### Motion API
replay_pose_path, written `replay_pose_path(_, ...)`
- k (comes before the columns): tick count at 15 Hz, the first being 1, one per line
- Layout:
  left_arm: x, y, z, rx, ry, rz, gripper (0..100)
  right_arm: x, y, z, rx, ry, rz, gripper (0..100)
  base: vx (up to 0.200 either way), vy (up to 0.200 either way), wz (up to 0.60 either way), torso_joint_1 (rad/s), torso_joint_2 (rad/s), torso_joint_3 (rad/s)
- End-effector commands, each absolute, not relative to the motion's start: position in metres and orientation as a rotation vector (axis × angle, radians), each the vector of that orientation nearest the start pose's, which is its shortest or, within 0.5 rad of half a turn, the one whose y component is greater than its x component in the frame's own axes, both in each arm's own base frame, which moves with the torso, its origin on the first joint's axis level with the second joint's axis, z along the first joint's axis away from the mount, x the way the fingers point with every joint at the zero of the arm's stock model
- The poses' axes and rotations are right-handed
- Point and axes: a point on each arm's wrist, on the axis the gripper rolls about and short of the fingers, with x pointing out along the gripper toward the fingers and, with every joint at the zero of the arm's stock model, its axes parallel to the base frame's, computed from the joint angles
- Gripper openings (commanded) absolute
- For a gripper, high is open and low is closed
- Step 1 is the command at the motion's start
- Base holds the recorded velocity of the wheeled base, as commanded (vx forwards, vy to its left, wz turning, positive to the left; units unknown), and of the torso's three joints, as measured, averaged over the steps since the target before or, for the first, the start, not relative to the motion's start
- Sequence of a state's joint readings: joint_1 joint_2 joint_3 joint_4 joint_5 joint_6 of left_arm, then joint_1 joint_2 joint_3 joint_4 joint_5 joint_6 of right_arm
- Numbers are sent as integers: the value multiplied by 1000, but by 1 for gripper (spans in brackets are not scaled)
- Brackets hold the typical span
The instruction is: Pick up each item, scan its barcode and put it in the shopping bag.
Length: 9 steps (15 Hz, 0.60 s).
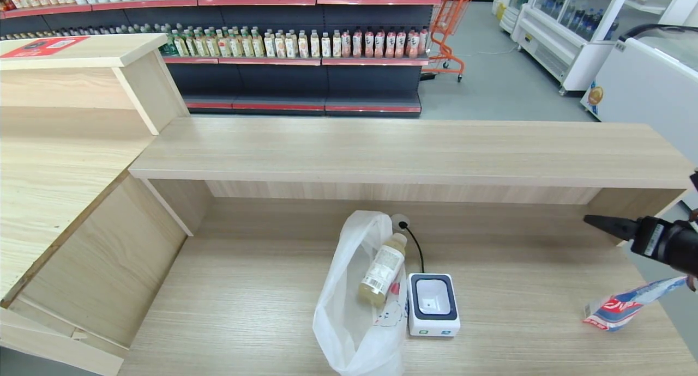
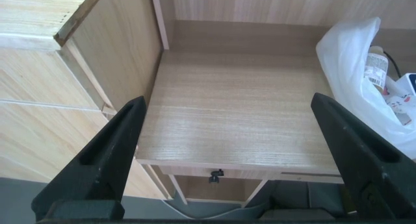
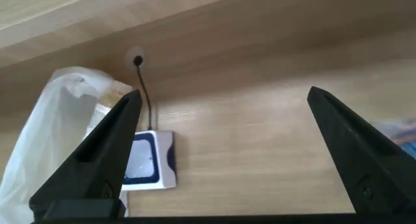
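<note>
My left gripper (image 2: 229, 104) and right gripper (image 3: 224, 97) both gape wide, holding nothing. The bottle (image 1: 383, 270) lies in the bag (image 1: 338, 321), just left of the scanner (image 1: 433, 305); a packet (image 1: 627, 308) lies well to the right.

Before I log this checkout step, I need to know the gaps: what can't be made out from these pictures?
Shopping bag, head view: its folds hide whatever lies under the bottle.
The bottle's barcode, head view: too small to read.
Packet, head view: far end meets the picture's right edge; in the right wrist view, a sliver at the edge.
Scanner, right wrist view: partly hidden by a finger of the right gripper.
</note>
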State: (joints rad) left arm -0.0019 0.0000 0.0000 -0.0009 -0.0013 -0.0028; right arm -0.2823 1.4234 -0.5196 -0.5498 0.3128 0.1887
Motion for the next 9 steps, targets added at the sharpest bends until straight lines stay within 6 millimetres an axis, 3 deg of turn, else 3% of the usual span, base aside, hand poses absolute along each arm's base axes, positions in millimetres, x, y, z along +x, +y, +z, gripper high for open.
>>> replay_pose_path(1, -23, 0, 76, -3, -2, -3, 100, 179, -69, 185, 337, 320, -37, 100, 0, 0, 0, 0, 0, 0)
replay_pose_path(4, -23, 0, 76, -3, -2, -3, 100, 178, -72, 188, 366, 324, -46, 100, 0, 0, 0, 0, 0, 0)
replay_pose_path(6, -23, 0, 76, -3, -2, -5, 100, 178, -80, 195, 389, 304, -85, 100, 0, -200, 0, 2, 2, 2)
replay_pose_path(9, -23, 0, 76, -3, 0, -3, 100, 167, -91, 190, 455, 396, -174, 100, 0, -200, 0, -2, 1, 2)
